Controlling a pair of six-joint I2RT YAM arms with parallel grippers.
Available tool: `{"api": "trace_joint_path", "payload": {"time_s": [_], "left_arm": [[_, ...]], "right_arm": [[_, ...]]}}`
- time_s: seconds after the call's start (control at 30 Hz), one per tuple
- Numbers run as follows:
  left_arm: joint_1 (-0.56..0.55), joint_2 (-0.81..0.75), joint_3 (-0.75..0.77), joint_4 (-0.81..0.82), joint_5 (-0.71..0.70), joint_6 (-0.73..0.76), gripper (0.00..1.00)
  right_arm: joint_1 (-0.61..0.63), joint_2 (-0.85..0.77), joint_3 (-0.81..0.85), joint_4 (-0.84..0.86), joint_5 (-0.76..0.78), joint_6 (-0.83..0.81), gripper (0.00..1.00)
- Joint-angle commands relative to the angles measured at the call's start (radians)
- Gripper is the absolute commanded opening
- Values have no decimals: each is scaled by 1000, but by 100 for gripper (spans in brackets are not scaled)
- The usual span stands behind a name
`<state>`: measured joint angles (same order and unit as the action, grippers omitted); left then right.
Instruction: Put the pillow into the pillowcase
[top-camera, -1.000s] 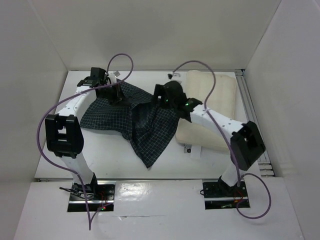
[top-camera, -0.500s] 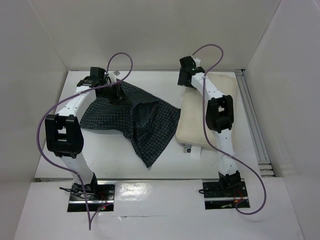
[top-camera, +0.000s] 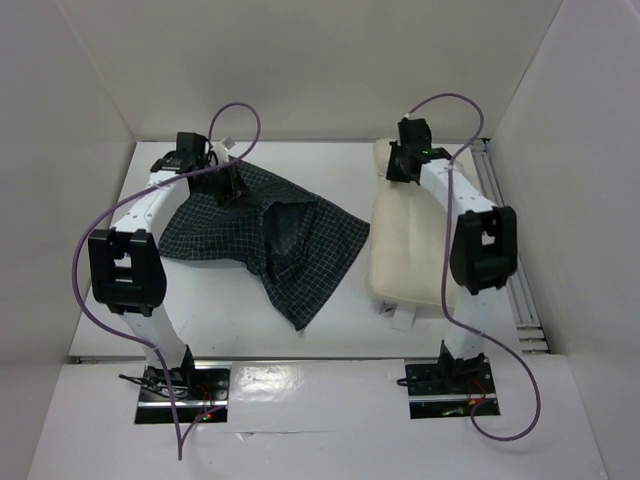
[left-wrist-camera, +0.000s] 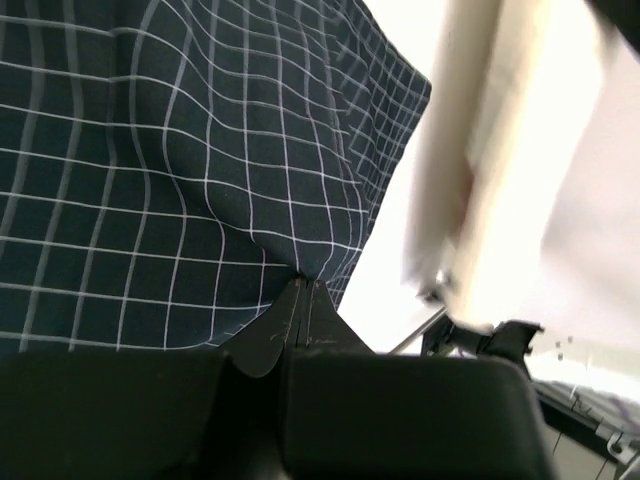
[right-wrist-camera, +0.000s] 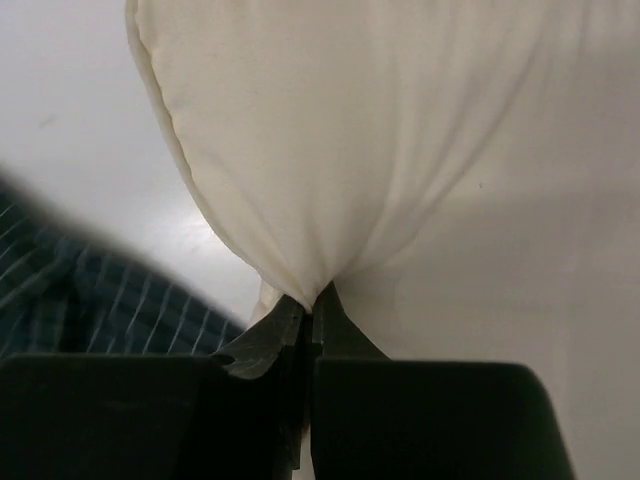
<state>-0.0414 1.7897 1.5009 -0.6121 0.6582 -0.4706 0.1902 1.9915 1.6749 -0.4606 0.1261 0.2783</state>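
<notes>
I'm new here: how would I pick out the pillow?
On the white table, look to the right side. The pillow lies there, its far end pinched by the right gripper. It is plump, plain cream; the pillowcase left of it is thin, dark and checked.

Your clearest lane: bare desk (top-camera: 330, 170) at far centre, between left arm (top-camera: 125, 270) and right arm (top-camera: 480, 250). Second opening: near-centre wedge between pillowcase (top-camera: 250, 235) and pillow (top-camera: 400, 250). It narrows almost shut farther back, where pillowcase corner comes just beside pillow edge. Near-left desk corner bare too. Blocking you: left arm over left strip, right arm over pillow's right side, metal rail (top-camera: 530, 320) along right desk edge, enclosure walls (top-camera: 300, 70) on three sides, purple cables (top-camera: 240, 104) looping above both arms.
</notes>
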Motion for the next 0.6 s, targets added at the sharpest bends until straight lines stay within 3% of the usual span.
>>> {"api": "trace_joint_path", "payload": {"time_s": [0.0, 0.07, 0.27, 0.4, 0.47, 0.57], "left_arm": [[44, -9, 62, 23, -11, -20, 0], [61, 25, 74, 23, -11, -20, 0], [98, 89, 133, 43, 0, -51, 0], [118, 111, 151, 43, 31, -51, 0], [118, 111, 141, 43, 40, -51, 0], [118, 102, 118, 43, 40, -51, 0]], "right_arm": [[8, -250, -99, 171, -334, -143, 0], [41, -319, -203, 204, -472, -180, 0], [215, -494, -342, 205, -626, -277, 0], [388, -523, -333, 44, -548, -321, 0], [481, -556, -386, 30, -421, -297, 0], [524, -663, -480, 54, -340, -237, 0]]}}
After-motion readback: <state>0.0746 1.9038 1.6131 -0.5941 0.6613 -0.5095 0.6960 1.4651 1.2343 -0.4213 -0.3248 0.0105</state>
